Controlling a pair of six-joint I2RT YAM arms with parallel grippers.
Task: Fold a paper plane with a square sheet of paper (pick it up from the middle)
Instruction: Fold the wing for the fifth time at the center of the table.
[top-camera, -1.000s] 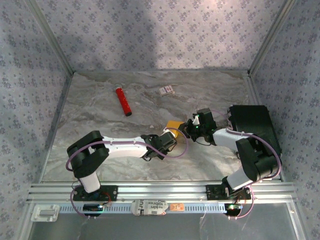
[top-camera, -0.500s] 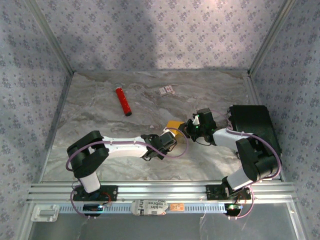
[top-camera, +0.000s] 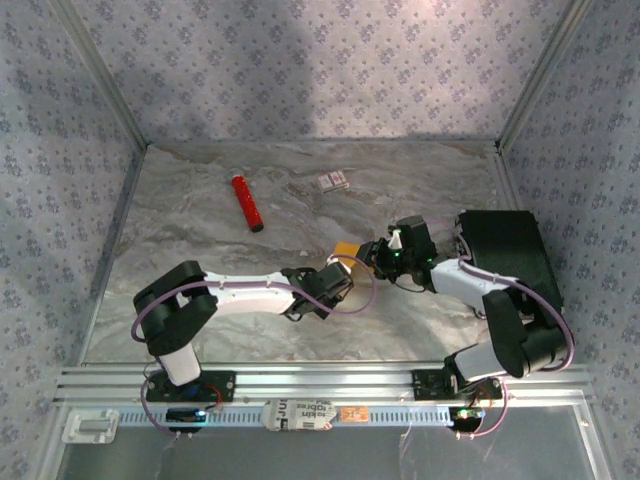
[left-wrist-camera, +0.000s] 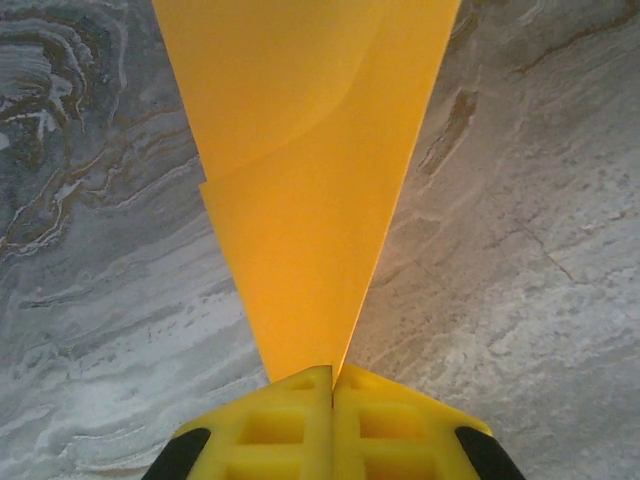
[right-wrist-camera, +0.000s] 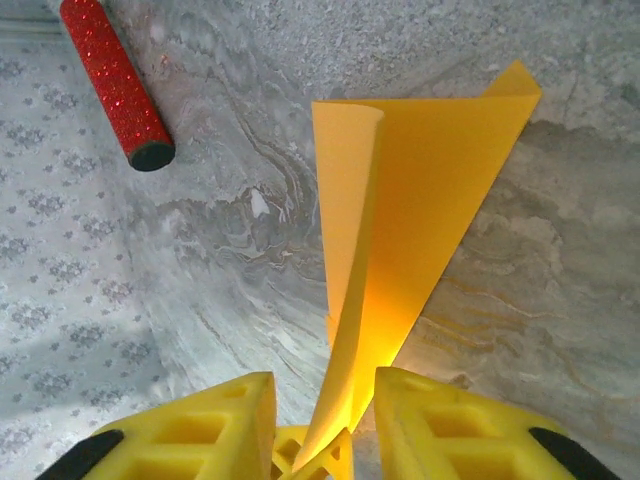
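Left gripper (left-wrist-camera: 333, 372): jaws pressed tight together, pinching the narrow tip of the sheet of paper (left-wrist-camera: 300, 190). There's no gap at all between the yellow pads (left-wrist-camera: 280, 430).
Right gripper (right-wrist-camera: 322, 380): jaws spread, and the folded sheet runs down through the gap between them with space on both sides. Nothing is clamped here.
Sheet of paper: orange-yellow, folded over into layers, fanning out wide from the left pinch. It sits near the middle of the bench (top-camera: 200, 270), a touch toward the right edge, right between the two arms.
Far corner of the sheet: I can't tell whether it touches the marble.
Arms: the left one stretches in from the near-left corner and the right one bends in from the near-right corner, wrists almost meeting at the paper.
Red tube (top-camera: 246, 202): lying flat toward the far-left corner, well apart from the paper.
White card (top-camera: 334, 181): small, close to the far edge, about midway along it.
Black box (top-camera: 505, 250): against the right edge, just beside the right arm.
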